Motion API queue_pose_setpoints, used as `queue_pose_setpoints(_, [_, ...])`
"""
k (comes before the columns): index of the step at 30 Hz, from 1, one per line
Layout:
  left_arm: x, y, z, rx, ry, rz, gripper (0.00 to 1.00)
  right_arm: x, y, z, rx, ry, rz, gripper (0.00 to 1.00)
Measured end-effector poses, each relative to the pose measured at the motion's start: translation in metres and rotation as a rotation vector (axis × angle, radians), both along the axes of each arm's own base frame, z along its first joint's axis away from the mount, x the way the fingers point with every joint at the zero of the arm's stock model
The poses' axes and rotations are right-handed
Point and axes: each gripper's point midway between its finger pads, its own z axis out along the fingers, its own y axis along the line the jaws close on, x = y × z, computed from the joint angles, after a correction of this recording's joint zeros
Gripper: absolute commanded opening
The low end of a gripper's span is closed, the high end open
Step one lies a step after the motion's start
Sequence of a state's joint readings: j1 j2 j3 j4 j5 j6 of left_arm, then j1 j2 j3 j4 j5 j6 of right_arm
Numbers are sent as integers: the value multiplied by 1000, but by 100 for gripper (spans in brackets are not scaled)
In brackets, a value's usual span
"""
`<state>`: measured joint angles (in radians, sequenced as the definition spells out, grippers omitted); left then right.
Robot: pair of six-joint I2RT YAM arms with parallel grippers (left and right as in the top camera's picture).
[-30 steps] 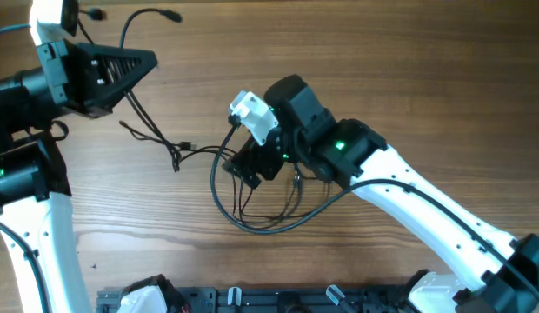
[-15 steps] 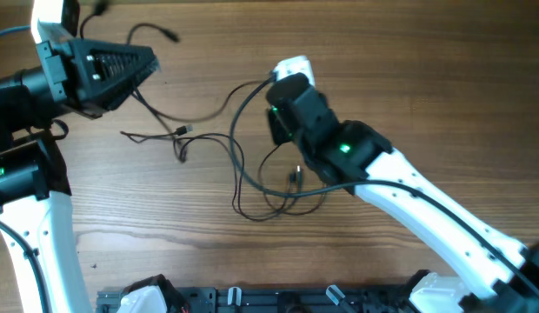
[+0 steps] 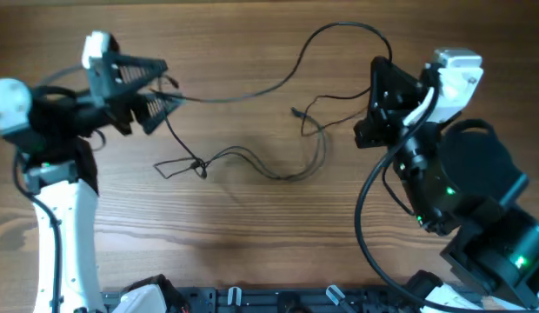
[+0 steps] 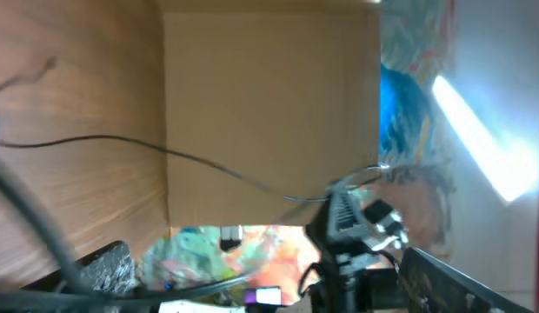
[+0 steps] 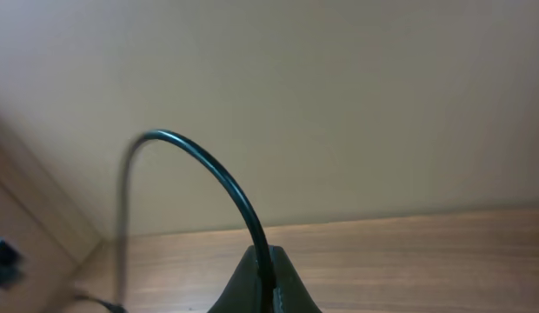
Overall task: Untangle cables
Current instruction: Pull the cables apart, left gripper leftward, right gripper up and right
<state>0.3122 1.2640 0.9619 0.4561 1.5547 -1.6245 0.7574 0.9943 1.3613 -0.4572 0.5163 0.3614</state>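
A thick black cable runs from my left gripper across the table, loops up at the far middle and ends in my right gripper. In the right wrist view that gripper is shut on this black cable, which arches up out of the fingertips. My left gripper is open, one finger at the lower left of its view, and a cable passes in front of it. Thin dark cables lie loosely in the middle, with a small knot at their left.
A black rack runs along the table's near edge. The right arm's white and black body fills the right side. The left arm's white link stands along the left edge.
My right gripper has shut on the black cable and pulled it from the middle to the right, spreading the bundle out. The left gripper has opened and swung toward the middle.
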Motion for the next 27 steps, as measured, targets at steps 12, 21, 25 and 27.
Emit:
queue_pose_setpoints(12, [-35,-48,-109,-3,33,-150,100,28,-29,-3,-4,-21,-302,4])
queue_pose_setpoints(21, [-59,-59,-152,27,-84,-184,100,8,29,102,235,-394,91,4])
queue_pose_setpoints(25, [-60,-59,-157,37,-119,-181,100,-20,37,147,374,-561,239,5])
queue_pose_setpoints(27, [-59,-59,-160,40,-129,-180,100,-32,25,167,478,-627,249,5])
